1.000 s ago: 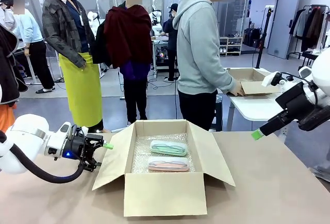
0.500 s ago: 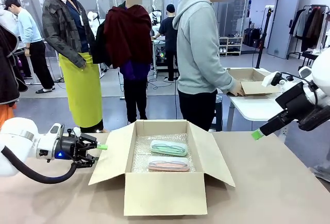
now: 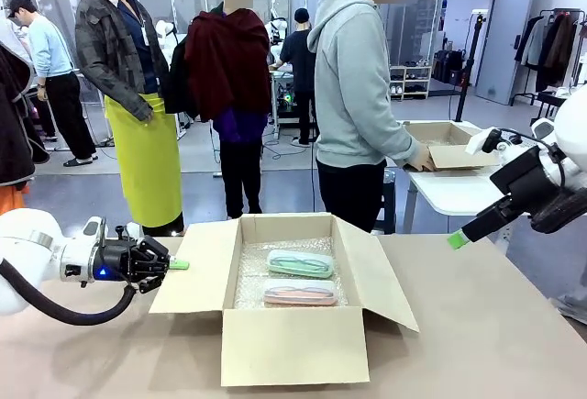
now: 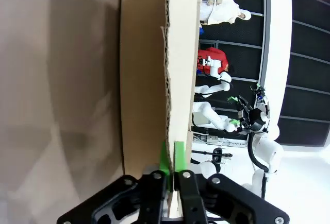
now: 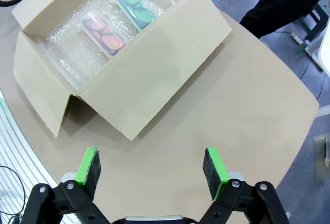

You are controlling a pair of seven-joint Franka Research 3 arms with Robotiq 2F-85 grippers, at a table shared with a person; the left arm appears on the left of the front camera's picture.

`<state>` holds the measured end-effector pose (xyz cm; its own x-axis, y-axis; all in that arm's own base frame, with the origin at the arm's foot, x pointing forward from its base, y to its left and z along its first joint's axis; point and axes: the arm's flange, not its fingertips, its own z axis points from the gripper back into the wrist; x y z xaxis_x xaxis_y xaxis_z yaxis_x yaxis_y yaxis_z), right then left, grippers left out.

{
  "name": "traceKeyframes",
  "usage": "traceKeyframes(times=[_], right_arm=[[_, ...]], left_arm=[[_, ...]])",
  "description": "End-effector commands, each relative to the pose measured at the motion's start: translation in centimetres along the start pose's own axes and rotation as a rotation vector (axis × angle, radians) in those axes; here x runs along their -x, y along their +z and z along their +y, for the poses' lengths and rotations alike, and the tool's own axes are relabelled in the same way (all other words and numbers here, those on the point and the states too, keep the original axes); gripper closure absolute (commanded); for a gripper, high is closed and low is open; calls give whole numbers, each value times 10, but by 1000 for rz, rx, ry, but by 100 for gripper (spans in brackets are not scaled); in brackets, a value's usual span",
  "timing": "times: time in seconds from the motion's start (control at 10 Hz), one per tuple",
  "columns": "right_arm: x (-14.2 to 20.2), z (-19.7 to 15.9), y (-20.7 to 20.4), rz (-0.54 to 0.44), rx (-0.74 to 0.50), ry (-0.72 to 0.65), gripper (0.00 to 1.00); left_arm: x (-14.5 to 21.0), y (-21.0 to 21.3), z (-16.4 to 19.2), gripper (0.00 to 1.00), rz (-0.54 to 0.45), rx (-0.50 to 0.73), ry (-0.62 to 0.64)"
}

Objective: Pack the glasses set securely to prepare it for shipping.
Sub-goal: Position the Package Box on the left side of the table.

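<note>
My left claw point(image 3: 171, 265) is clenched on the box's left flap point(image 3: 194, 269), whose long edge runs straight ahead of me, with both glasses cases point(image 3: 300, 277) lying beyond it inside the box.

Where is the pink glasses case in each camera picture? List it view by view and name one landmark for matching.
Front view: the pink case lies low in the middle, inside the open cardboard box, nearer the camera than the mint green case.
Left wrist view: not in it.
Right wrist view: the pink case sits upper left, on the bubble wrap, left of the mint green case.
Shared landmark: the box, whose flap crosses the left wrist view.
</note>
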<state>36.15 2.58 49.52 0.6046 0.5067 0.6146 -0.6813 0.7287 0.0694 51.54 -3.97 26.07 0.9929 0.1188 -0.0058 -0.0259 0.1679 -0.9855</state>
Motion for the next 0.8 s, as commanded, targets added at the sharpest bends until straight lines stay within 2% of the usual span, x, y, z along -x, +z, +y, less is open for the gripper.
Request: traceKeyframes(times=[0.0, 0.1, 0.2, 0.3, 0.7], right_arm=[[-1, 3, -2, -1, 11, -18, 0], [-1, 3, -2, -1, 11, -18, 0], [-1, 3, -2, -1, 11, -18, 0], [-1, 3, -2, -1, 11, -18, 0], [-1, 3, -2, -1, 11, -18, 0]], left_arm=[[7, -1, -3, 100, -3, 29, -29], [7, -2, -4, 100, -4, 31, -30], [8, -8, -4, 100, 57, 31, -32], [0, 0, -4, 100, 3, 5, -8], [0, 0, -4, 100, 3, 5, -8]])
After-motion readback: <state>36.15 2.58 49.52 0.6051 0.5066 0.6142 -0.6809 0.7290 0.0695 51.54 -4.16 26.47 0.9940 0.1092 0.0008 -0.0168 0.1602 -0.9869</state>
